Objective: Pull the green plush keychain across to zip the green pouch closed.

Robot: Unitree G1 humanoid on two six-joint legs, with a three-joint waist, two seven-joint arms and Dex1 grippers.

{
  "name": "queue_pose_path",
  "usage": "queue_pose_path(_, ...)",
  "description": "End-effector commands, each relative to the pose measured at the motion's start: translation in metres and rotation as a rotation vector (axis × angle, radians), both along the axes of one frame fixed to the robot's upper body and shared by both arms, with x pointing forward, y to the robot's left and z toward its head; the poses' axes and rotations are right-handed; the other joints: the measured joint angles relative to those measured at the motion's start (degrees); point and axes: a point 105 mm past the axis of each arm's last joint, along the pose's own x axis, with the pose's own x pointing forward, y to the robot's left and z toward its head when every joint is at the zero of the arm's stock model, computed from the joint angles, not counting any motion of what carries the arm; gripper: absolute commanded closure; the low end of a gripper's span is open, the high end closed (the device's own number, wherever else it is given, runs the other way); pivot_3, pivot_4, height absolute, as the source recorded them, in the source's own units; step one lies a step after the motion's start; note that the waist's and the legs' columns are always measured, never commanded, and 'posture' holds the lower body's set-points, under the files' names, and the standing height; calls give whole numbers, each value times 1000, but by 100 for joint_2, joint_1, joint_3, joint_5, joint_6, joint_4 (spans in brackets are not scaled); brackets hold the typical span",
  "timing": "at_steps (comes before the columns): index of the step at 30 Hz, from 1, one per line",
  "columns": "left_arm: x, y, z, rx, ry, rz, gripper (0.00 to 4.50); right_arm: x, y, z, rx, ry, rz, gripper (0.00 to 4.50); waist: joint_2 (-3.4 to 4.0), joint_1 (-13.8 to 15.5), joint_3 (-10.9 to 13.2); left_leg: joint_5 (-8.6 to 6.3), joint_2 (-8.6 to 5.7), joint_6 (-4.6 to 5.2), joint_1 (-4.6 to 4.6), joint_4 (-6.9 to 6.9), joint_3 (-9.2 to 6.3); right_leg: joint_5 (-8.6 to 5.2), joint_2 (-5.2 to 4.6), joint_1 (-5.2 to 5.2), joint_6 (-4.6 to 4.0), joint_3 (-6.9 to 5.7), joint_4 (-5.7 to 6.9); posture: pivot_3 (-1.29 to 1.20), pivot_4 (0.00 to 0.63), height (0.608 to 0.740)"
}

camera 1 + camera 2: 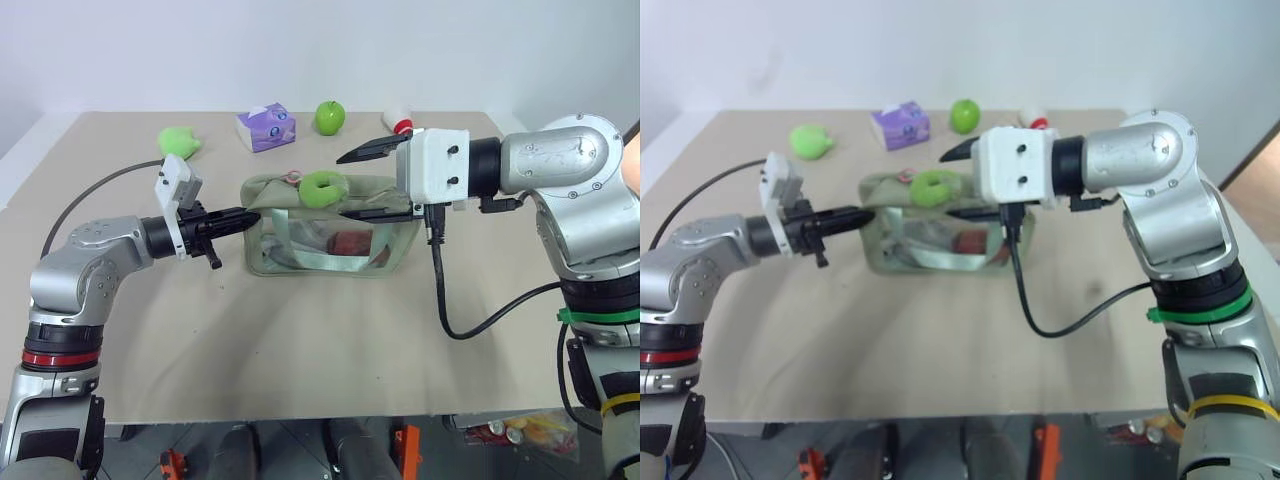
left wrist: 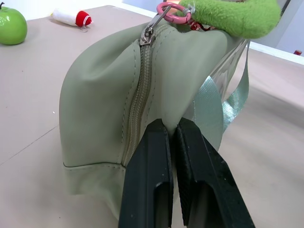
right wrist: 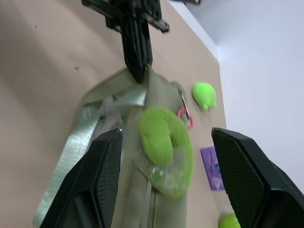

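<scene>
Green pouch (image 1: pixel 300 215) end pinched by left hand (image 1: pixel 243 215); right hand (image 3: pixel 166 156), spread, hides its right end.

The light on my table (image 1: pixel 300 350) is bright, even and diffuse, seemingly from overhead. Shadows are soft: a faint one lies just under the green pouch (image 1: pixel 330 235) between my two sets of jaws. The green apple (image 2: pixel 10 26) beyond my left jaws carries a small white highlight. My left head view is fairly sharp, my right one blurred. Seen past my right jaws, the green plush keychain (image 3: pixel 164 142) and pouch look soft and smeared.
</scene>
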Motion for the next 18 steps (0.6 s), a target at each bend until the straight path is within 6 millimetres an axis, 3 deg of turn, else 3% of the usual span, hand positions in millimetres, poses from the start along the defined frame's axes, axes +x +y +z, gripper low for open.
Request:
queue_pose_path(1, -1, -4, 9, -9, -45, -18, 4500, -9, 11, 9, -16, -68, 55, 1425, 0, 0, 0, 0, 0, 0, 0, 0, -1, 0, 0, 0, 0, 0, 0, 0, 150, 740)
queue_pose_path(18, -5, -4, 8, -21, -43, -8, 4500, 23, 26, -1, -28, -97, 25, 1425, 0, 4, 0, 0, 0, 0, -1, 0, -2, 0, -1, 2, 0, -2, 0, 0, 150, 740)
